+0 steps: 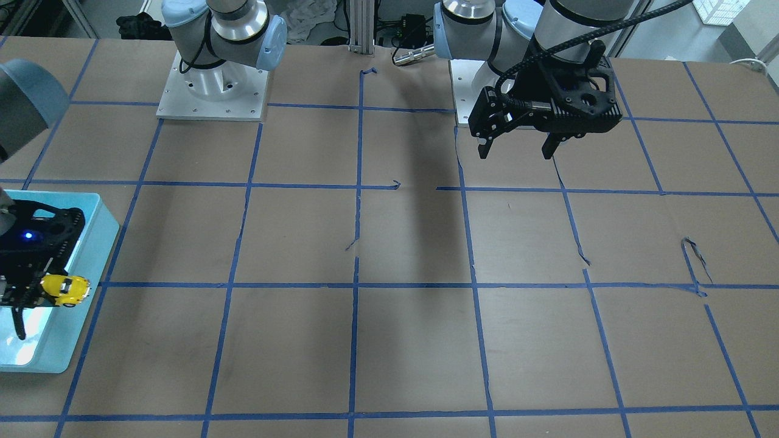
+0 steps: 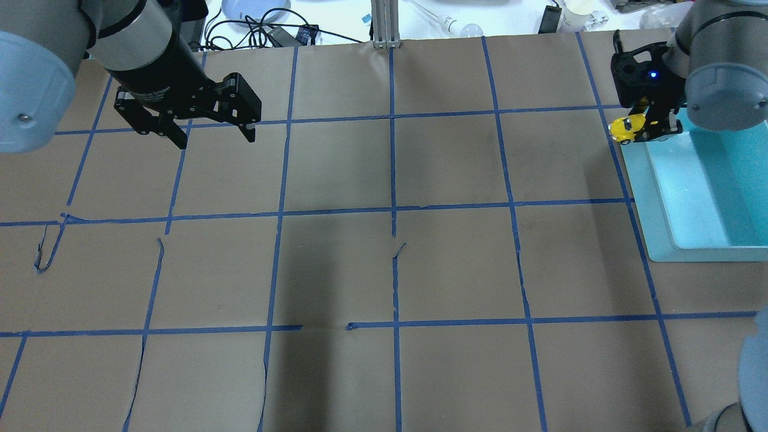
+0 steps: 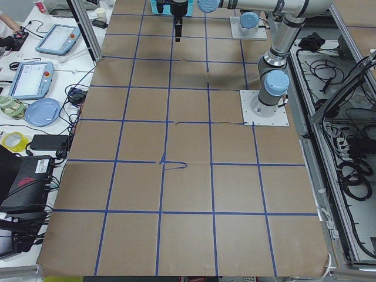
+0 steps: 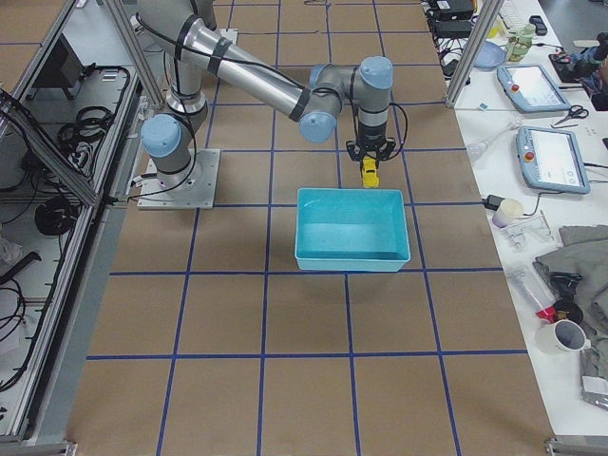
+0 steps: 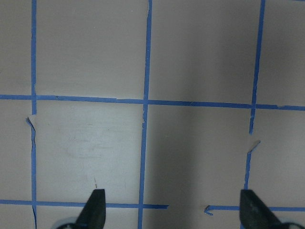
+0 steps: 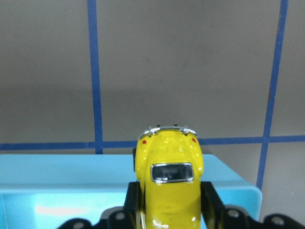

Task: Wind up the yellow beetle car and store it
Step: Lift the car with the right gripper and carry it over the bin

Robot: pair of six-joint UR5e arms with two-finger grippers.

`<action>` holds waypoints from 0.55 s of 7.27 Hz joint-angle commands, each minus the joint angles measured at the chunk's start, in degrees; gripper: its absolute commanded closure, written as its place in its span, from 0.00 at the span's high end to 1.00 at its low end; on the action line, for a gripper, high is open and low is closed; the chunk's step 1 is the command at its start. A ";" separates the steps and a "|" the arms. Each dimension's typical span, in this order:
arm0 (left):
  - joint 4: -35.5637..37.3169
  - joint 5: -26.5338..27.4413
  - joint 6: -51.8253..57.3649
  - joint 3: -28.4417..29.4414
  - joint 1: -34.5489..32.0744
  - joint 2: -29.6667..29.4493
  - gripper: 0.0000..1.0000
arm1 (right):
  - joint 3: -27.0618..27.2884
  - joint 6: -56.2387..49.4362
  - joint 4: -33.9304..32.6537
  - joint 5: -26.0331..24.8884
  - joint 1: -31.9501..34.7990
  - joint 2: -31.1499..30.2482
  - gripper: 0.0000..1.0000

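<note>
The yellow beetle car point(image 1: 64, 289) is a small glossy toy with dark windows. My right gripper point(image 1: 36, 295) is shut on it and holds it in the air over the far edge of the light blue bin point(image 1: 91, 255). In the overhead view the car point(image 2: 626, 129) sticks out of the right gripper point(image 2: 651, 123) at the bin's point(image 2: 654, 222) far left corner. The right wrist view shows the car point(image 6: 167, 181) between the black fingers, above the bin's rim point(image 6: 71, 167). My left gripper point(image 2: 213, 135) is open and empty above the table; it also shows in the front view point(image 1: 517, 146).
The table is brown paper with a blue tape grid point(image 2: 393, 210). The arm bases point(image 1: 213, 85) stand at the robot's side. Off the table's edge lie cables, tablets point(image 3: 32, 79) and tape rolls point(image 3: 14, 141).
</note>
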 commanded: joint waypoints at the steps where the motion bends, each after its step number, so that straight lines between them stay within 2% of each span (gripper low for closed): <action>1: -0.03 0.16 0.00 0.06 -0.02 0.19 1.00 | 0.44 -9.43 -0.68 0.42 -5.94 -0.16 0.00; 2: -0.03 0.33 0.00 -0.11 -0.02 0.28 1.00 | 0.71 -15.67 -1.12 0.77 -9.01 0.45 0.00; 4: -0.03 0.16 0.00 -0.11 -0.02 0.28 1.00 | 4.73 -15.91 -3.57 0.86 -12.72 1.77 0.00</action>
